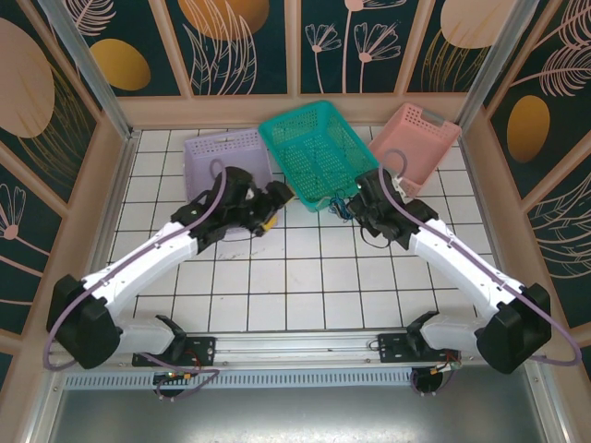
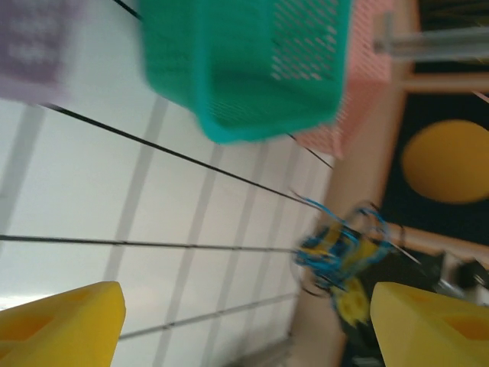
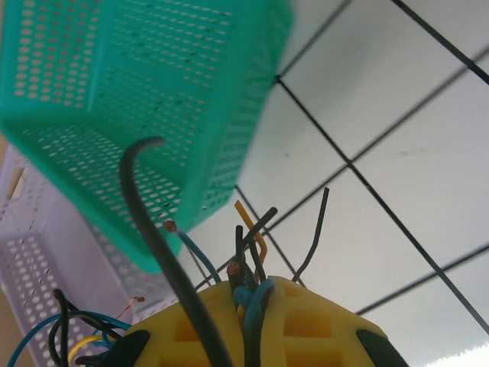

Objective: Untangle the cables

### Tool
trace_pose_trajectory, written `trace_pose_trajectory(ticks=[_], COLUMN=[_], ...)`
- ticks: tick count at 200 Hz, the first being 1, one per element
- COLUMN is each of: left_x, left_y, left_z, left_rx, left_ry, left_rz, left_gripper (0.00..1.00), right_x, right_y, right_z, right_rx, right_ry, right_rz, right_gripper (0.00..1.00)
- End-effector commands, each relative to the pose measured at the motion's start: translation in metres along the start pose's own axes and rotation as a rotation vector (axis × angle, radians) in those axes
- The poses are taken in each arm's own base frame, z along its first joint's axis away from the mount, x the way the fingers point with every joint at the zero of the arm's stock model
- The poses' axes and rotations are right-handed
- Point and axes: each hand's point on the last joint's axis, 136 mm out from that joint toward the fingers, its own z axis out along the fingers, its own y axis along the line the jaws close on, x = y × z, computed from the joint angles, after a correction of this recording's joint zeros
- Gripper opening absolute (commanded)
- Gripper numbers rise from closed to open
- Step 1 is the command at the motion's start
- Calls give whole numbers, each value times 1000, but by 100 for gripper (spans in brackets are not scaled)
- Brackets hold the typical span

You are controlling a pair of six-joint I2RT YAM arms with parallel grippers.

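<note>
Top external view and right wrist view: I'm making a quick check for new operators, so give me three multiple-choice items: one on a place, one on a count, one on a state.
1. Where is the green perforated plastic basket?
A. Between the lavender perforated basket and the pink perforated basket
B. At the near edge by the arm bases
C. Left of the lavender one

2. How many baskets are on the white tiled table?
A. Two
B. Three
C. Four

3. The right gripper is:
A. open and empty
B. shut on a basket rim
C. shut on the thin blue and black cables

Answers: 1 A, it sits between the two at the far side. 2 B, one green, one lavender, one pink. 3 C, wires stick out from between its closed yellow fingers.
</note>
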Motion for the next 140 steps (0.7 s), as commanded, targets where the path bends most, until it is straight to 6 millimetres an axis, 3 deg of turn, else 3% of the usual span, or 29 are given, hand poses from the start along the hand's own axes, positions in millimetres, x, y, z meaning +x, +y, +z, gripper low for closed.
trace_pose_trajectory(ticks=[1, 34, 69, 89, 115, 140], left_x=[14, 14, 24, 25, 25, 25], left_y=[-24, -50, -22, -17, -19, -24], left_z=[18, 36, 55, 64, 79, 84], left_rx=[72, 97, -9, -13, -3, 7], left_ry=[65, 97, 139, 150, 164, 170], left_rz=[-152, -159, -187, -195, -196, -184], left_gripper=[86, 88, 89, 89, 82, 64], right_x=[-3, 14, 20, 24, 28, 28], right_y=[33, 50, 58, 65, 69, 64], right_z=[-2, 1, 0, -3, -8, -11], right_rx=[-64, -92, -129, -164, -203, -207], right_ry=[-34, -4, 15, 29, 51, 60], right_rz=[-157, -221, -241, -245, -230, -191], right_gripper=[0, 0, 0, 0, 0, 0])
